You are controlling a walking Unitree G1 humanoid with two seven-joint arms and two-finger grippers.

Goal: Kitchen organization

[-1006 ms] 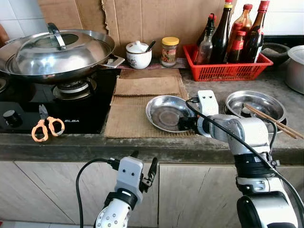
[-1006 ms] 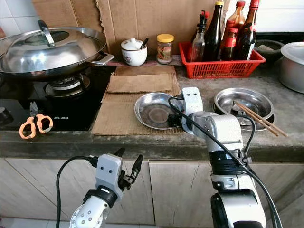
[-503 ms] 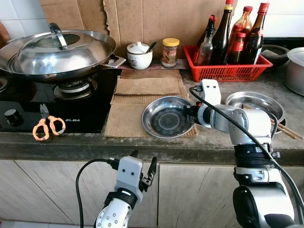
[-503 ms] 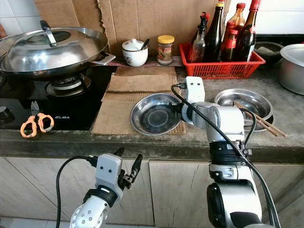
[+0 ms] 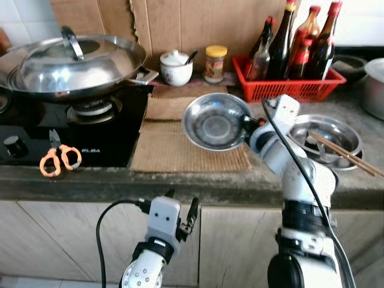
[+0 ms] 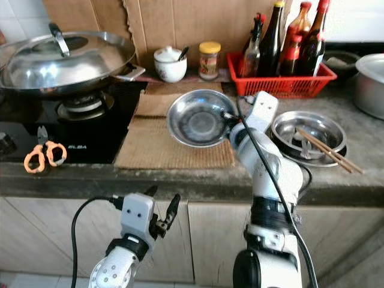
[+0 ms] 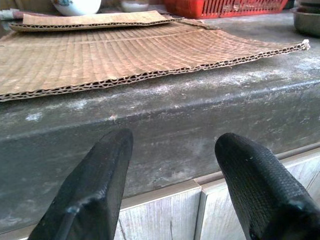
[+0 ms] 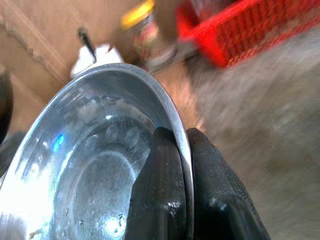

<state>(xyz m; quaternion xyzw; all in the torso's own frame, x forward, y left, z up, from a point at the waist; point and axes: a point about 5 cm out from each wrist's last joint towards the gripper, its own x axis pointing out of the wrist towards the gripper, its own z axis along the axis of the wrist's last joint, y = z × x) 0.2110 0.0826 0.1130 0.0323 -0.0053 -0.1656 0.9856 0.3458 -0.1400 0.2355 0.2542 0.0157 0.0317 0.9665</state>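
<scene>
**Steel dish pinched at rim, lifted over mat**

Steel dish (image 5: pixel 215 122): thin, rigid, light, polished and slippery; the rim is the only grip. It is tilted, above the corrugated cardboard mat (image 5: pixel 180 153). Right hand (image 8: pixel 181 165) is clamped on its rim. Left hand (image 7: pixel 172 187) is spread wide, low before the grey stone worktop (image 5: pixel 360 180). Second dish with chopsticks (image 5: pixel 345 153) nearby.

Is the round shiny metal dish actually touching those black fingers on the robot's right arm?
Touching. In the right wrist view, the right gripper has its two black fingers shut on the rim of the round shiny metal dish, one finger on each side.
</scene>
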